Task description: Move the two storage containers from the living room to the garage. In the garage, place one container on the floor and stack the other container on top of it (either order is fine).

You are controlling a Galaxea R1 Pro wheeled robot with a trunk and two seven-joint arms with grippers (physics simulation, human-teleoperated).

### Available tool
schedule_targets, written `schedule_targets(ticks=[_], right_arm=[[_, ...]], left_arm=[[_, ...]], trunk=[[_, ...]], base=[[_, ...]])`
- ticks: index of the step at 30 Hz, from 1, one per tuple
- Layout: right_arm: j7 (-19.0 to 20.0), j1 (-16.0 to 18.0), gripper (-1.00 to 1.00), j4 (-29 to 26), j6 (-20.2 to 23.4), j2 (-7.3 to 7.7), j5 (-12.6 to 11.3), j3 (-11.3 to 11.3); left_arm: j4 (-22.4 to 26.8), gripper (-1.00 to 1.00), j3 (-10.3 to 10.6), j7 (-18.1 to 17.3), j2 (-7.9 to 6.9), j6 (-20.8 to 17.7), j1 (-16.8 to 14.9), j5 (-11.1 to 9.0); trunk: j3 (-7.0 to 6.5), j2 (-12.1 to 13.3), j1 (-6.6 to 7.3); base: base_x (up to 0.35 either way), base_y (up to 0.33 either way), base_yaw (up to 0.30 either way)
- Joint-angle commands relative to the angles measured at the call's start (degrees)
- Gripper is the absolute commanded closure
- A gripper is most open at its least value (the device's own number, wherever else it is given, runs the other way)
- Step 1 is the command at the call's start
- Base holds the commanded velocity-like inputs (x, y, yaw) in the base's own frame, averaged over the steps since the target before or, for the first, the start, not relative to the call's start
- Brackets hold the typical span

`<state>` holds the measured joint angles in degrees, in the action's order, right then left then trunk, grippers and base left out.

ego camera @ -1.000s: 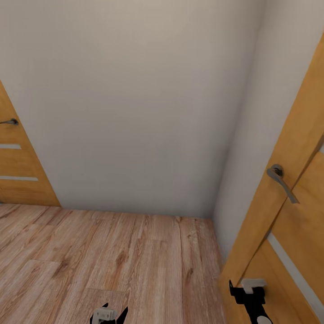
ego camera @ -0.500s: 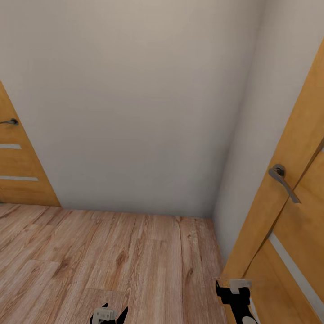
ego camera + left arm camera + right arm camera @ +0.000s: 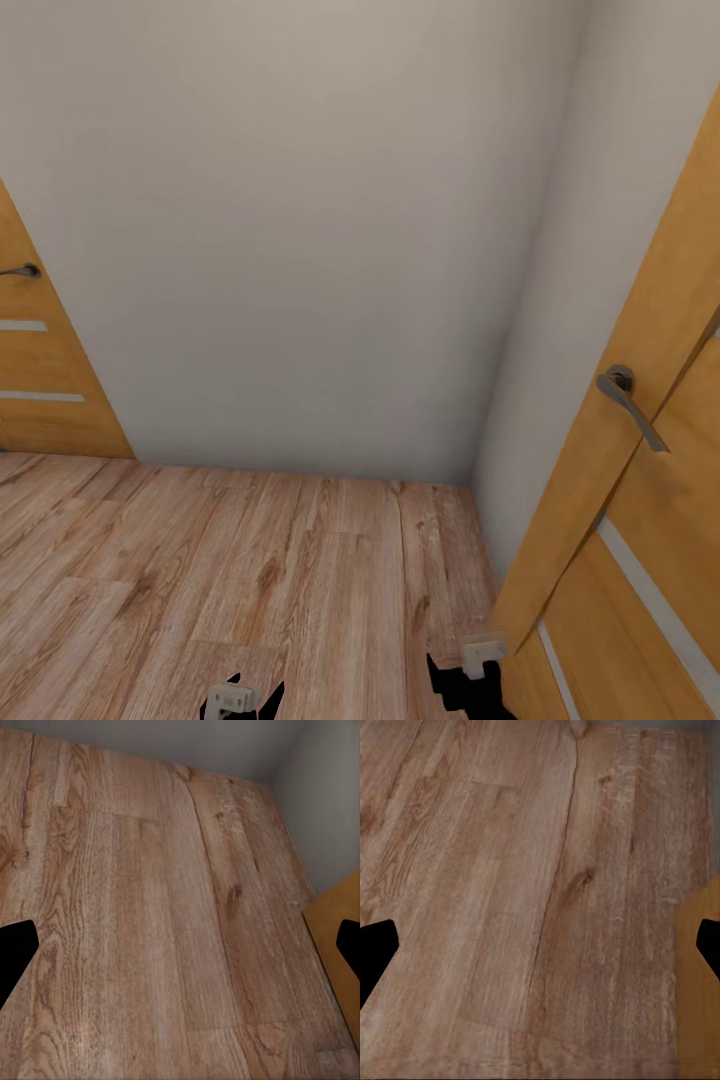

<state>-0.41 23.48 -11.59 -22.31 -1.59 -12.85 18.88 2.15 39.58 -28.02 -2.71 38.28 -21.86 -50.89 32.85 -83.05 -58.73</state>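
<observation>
left black two-finger gripper (image 3: 180,949) spread wide over light wood plank floor (image 3: 250,580) | right black two-finger gripper (image 3: 540,949) spread wide, near orange wooden door (image 3: 640,520) with grey lever handle (image 3: 625,400) on right | plain grey-white wall (image 3: 300,230) far ahead

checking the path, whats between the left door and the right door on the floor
Bare wood plank floor and the plain wall between left door and right door, in the head view.
</observation>
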Motion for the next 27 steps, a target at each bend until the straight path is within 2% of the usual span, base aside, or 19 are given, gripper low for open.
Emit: schedule_targets(ticks=[1,4,9,27], right_arm=[[0.43,-0.01,-1.0,1.2,-0.28,-0.01,-0.59,0.47],[1.6,-0.7,-1.0,5.27,-0.46,-0.05,-0.58,0.46],[2.04,-1.92,-1.0,7.03,-0.51,-0.07,-0.57,0.46],[2.14,-2.39,-1.0,7.16,-0.8,-0.23,-0.63,0.56]], left_arm=[[-0.03,-1.0,0.33,-0.37,-0.01,0.04,-0.03,-0.61],[-0.03,-1.0,0.34,-0.37,-0.01,0.04,-0.03,-0.61],[-0.04,-1.0,0.33,-0.37,-0.01,0.04,-0.03,-0.61],[-0.04,-1.0,0.37,-0.37,-0.01,0.04,-0.03,-0.61]], trunk=[[0.05,-0.03,0.0],[0.05,-0.03,0.0],[0.05,-0.03,0.0],[0.05,-0.03,0.0]], base=[[0.0,0.0,0.0],[0.0,0.0,0.0],[0.0,0.0,0.0],[0.023,0.0,0.0]])
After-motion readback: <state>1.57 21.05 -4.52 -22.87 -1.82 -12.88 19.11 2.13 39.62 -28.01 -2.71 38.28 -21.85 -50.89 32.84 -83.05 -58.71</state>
